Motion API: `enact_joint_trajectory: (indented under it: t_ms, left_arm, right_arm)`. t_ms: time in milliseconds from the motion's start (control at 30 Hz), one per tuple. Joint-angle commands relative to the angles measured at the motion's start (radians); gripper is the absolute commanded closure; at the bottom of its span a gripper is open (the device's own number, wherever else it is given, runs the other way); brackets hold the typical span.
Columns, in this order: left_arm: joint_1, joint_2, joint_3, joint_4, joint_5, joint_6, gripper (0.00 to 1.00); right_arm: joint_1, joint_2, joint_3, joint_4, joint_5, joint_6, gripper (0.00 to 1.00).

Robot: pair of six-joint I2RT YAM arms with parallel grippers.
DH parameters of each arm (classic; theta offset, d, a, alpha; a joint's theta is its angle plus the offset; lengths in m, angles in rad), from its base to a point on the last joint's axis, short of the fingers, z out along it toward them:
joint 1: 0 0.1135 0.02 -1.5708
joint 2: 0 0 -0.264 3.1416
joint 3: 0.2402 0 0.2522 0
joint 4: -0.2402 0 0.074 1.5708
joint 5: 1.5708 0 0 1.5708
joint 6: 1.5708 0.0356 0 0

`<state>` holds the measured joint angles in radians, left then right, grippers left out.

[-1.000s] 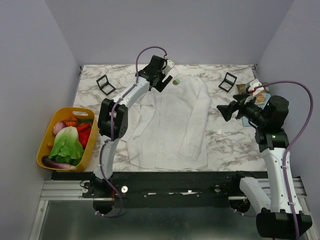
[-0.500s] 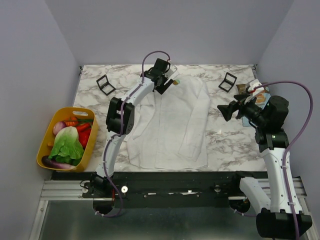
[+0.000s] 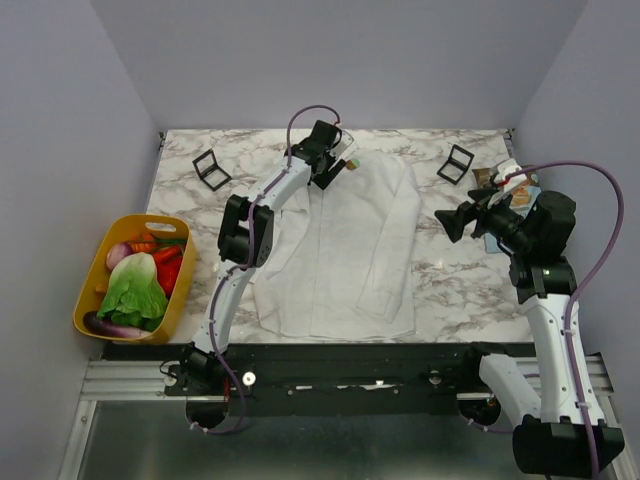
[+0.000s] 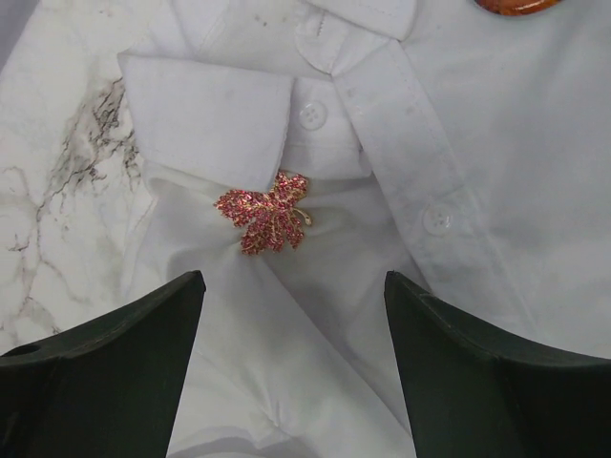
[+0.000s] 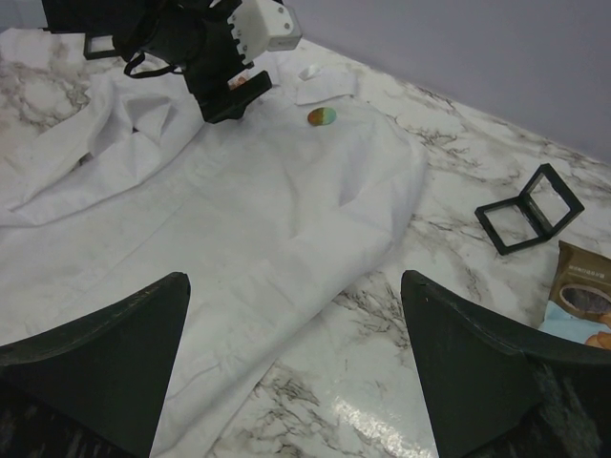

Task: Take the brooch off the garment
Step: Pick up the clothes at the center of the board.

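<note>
The garment point(image 3: 340, 240) is a white shirt lying flat on the marble table, collar at the far end. A pink-red leaf-shaped brooch point(image 4: 265, 212) is pinned just under the left collar flap. A round green and orange pin point(image 5: 322, 116) sits on the chest beside the collar, and its orange edge point(image 4: 516, 5) shows at the top of the left wrist view. My left gripper point(image 4: 294, 281) hovers open over the shirt point(image 4: 477, 191), the leaf brooch just ahead of its fingertips. My right gripper point(image 5: 293, 279) hangs open above the shirt's right edge point(image 5: 239, 210), holding nothing.
A yellow basket point(image 3: 130, 275) of vegetables stands off the table's left edge. Two open black palettes point(image 3: 211, 168) point(image 3: 455, 162) stand at the far corners. A snack packet point(image 5: 582, 296) lies at the right edge.
My left arm has lowered over the collar, leaving the round pin visible in the top view. Its jaws have narrowed slightly. The right arm has not moved.
</note>
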<state>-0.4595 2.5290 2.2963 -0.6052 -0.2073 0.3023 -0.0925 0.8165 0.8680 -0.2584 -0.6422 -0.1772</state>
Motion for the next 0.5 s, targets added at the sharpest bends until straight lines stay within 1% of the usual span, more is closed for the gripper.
enact_joint_trajectory:
  t_ms: [0, 167, 200, 367, 467]
  left_arm:
    - [0.007, 0.011, 0.022, 0.081, -0.066, -0.011, 0.15]
    - [-0.002, 0.034, 0.023, 0.097, -0.128, 0.047, 0.18]
    - [-0.002, 0.034, 0.019, 0.094, -0.133, 0.082, 0.19]
    - [-0.005, 0.005, -0.083, 0.125, -0.159, 0.196, 0.26]
    - [-0.011, -0.019, -0.155, 0.179, -0.196, 0.265, 0.26]
  right_arm:
    - [0.004, 0.007, -0.014, -0.001, 0.015, -0.016, 0.00]
    - [0.004, 0.013, -0.015, 0.001, 0.022, -0.021, 0.00]
    - [0.004, 0.013, -0.014, 0.001, 0.024, -0.022, 0.00]
    - [0.004, 0.019, -0.014, 0.001, 0.023, -0.021, 0.00]
    - [0.004, 0.029, -0.012, 0.001, 0.021, -0.019, 0.00]
